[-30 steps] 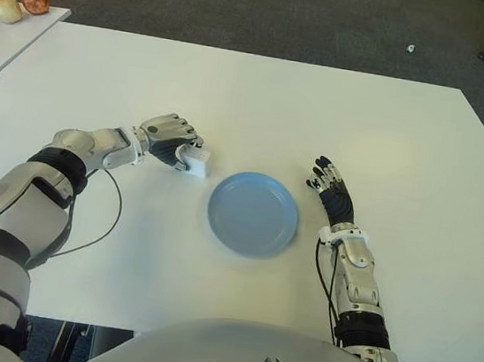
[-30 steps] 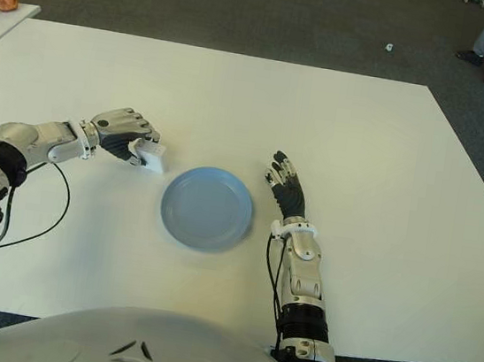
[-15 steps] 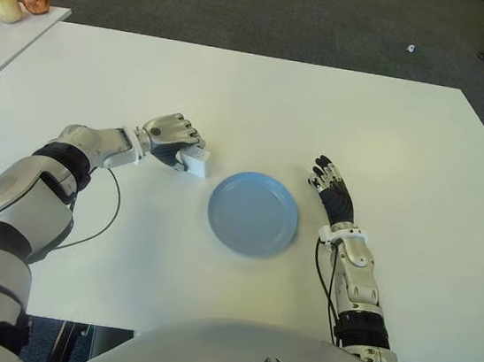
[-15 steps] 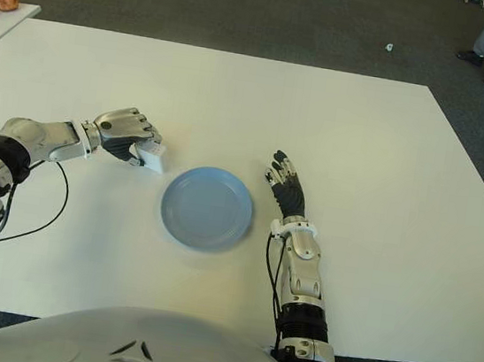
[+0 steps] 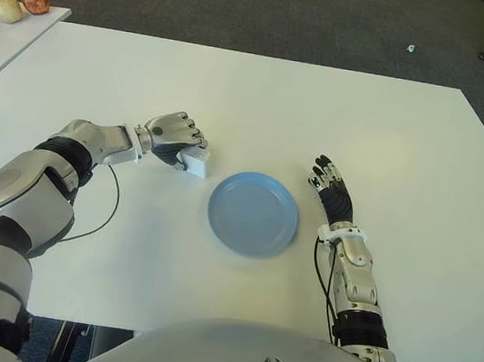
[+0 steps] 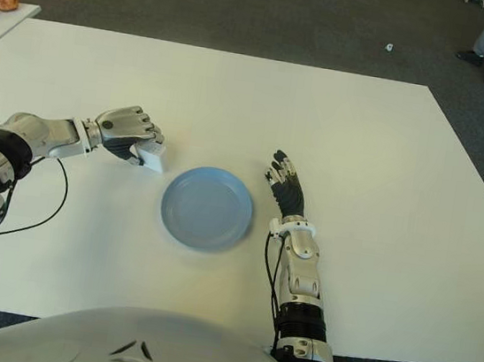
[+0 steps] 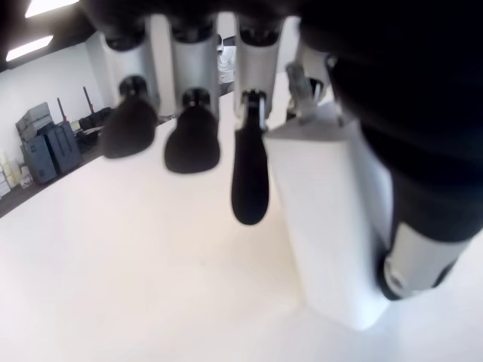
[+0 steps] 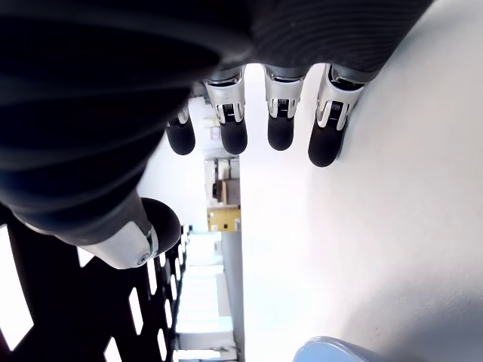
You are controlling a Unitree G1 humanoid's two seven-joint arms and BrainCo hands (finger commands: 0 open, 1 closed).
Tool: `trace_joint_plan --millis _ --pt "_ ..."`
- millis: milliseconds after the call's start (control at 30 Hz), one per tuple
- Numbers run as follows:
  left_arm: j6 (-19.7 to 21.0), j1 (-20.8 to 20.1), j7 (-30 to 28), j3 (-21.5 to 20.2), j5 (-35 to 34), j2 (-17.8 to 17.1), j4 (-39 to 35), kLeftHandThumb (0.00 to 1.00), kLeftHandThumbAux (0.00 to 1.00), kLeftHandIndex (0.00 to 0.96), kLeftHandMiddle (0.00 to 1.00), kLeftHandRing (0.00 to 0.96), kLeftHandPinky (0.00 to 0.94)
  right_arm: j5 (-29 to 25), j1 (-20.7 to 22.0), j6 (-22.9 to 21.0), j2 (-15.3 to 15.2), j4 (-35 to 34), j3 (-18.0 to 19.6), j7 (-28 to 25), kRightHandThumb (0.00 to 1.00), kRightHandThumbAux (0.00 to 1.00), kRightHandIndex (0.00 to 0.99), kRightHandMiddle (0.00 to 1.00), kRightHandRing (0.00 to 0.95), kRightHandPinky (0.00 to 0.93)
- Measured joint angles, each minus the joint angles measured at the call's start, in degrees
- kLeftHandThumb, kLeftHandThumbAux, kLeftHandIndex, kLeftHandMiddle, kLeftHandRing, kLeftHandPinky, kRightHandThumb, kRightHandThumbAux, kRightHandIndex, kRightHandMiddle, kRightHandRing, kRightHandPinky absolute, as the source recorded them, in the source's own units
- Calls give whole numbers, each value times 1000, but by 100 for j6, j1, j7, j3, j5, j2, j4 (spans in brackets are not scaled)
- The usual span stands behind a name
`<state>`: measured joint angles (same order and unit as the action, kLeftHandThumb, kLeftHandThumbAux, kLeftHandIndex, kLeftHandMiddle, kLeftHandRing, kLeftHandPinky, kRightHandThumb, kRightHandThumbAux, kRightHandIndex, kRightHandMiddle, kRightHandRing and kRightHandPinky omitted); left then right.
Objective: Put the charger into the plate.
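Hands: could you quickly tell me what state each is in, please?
Left hand: closed on the charger.
Right hand: open, holding nothing.

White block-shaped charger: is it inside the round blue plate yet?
No. The white block-shaped charger is gripped by the left hand over the white table, left of the round blue plate, which holds nothing.
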<state>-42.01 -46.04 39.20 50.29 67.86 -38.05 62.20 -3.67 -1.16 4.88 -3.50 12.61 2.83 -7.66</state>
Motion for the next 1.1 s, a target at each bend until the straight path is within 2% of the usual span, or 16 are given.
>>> trace_joint_plan --millis 167,333,567,833,1100 --pt "-110 -55 -279 -206 -233 -110 -204 850 670 397 533 815 767 0 4 -8 3 0 6 4 0 608 0 2 0 0" --pt "-284 -6 -724 -605 -807 -194 -461 851 668 399 534 821 773 0 8 -13 3 1 19 4 0 608 0 1 0 0" --pt "-329 183 -1346 -1136 -1459 -260 -946 854 666 403 537 834 787 0 19 -13 6 16 24 4 0 604 0 1 0 0" --pt "-103 417 -2040 -1572 -1841 -290 -1565 856 665 405 540 843 795 0 43 -9 7 55 39 3 0 596 0 0 0 0" --pt "328 682 -2713 -2004 -2155 -294 -2237 856 666 405 539 843 790 -1 81 -6 7 108 50 -1 0 593 0 0 0 0"
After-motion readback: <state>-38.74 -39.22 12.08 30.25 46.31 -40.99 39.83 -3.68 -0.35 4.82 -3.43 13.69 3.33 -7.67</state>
